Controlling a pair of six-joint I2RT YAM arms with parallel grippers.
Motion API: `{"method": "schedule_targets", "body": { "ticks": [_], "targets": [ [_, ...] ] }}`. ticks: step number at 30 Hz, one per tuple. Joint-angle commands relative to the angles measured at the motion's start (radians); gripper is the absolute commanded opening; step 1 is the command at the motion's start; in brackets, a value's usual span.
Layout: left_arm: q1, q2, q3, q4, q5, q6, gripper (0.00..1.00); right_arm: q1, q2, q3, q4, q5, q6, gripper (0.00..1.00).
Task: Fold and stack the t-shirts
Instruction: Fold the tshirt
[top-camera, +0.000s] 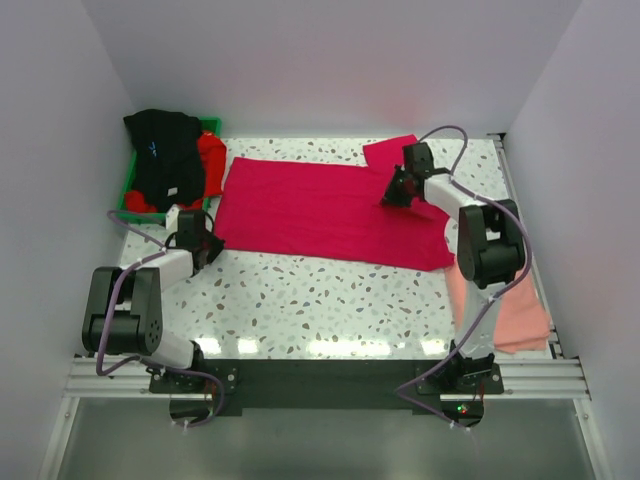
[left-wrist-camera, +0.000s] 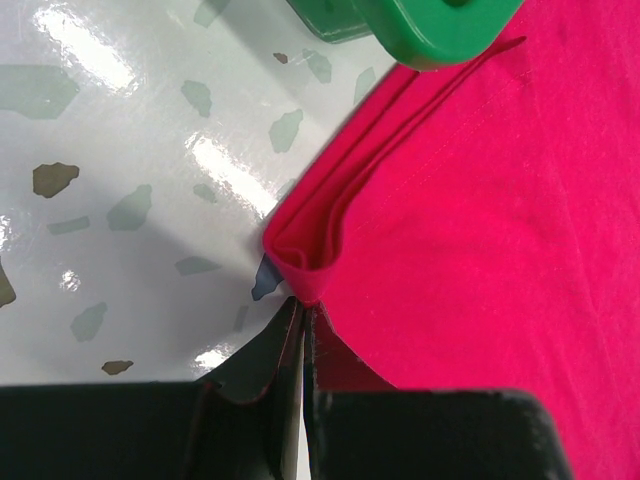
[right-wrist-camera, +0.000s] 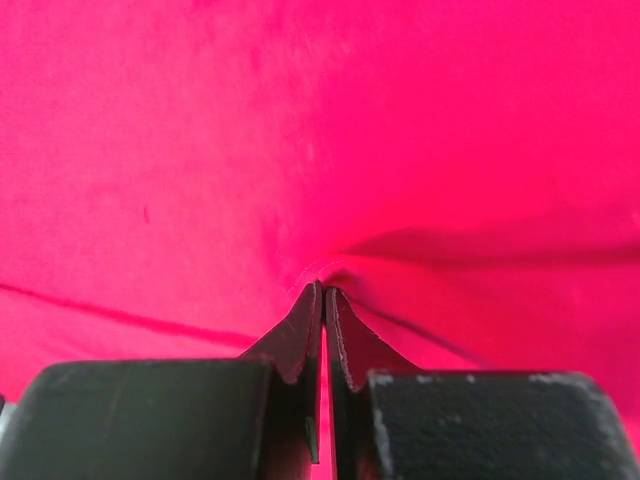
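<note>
Crimson-pink t-shirt (top-camera: 320, 210) fabric lies flat on the table (top-camera: 330, 300), spanning the space between the two grippers. Left gripper (left-wrist-camera: 302, 300): jaws pinched together on the shirt's nearest corner, where the doubled hem bunches directly ahead of the fingertips. The green tray (left-wrist-camera: 440, 30) sits just beyond that corner, close to the cloth edge. Right gripper (right-wrist-camera: 325, 288): jaws likewise closed, nipping a small raised pleat of the same shirt, with fabric filling everything ahead of and to both sides of the fingers. Step in hand, by judgement: grasp made at two points, shirt already folded in half lengthwise. The next move calls for lifting both held points together at equal height and tension so the cloth does not slip, then carrying them across the garment and laying them down square. Beyond the left gripper, the black t-shirt (top-camera: 165, 160) and the bright red t-shirt (top-camera: 212, 160) wait in the tray. The salmon-pink t-shirt (top-camera: 510, 310) lies behind the right gripper, near that arm's base.
</note>
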Motion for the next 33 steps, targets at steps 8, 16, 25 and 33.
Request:
{"method": "schedule_targets", "body": {
  "ticks": [8,16,25,33],
  "targets": [
    [0.007,-0.041,0.004,-0.012,-0.015,0.024,0.03,0.049,0.137,0.216,-0.063,-0.040,-0.125,0.31],
    [0.007,-0.027,0.004,-0.012,-0.017,0.018,0.03,0.050,-0.038,0.138,-0.133,0.094,-0.134,0.61],
    [0.007,-0.033,0.001,-0.009,-0.017,0.011,0.01,-0.018,-0.502,-0.333,-0.166,0.218,-0.012,0.59],
    [0.007,-0.038,0.001,-0.009,-0.006,0.007,0.00,-0.069,-0.793,-0.617,-0.207,0.333,0.015,0.59]
  ]
}}
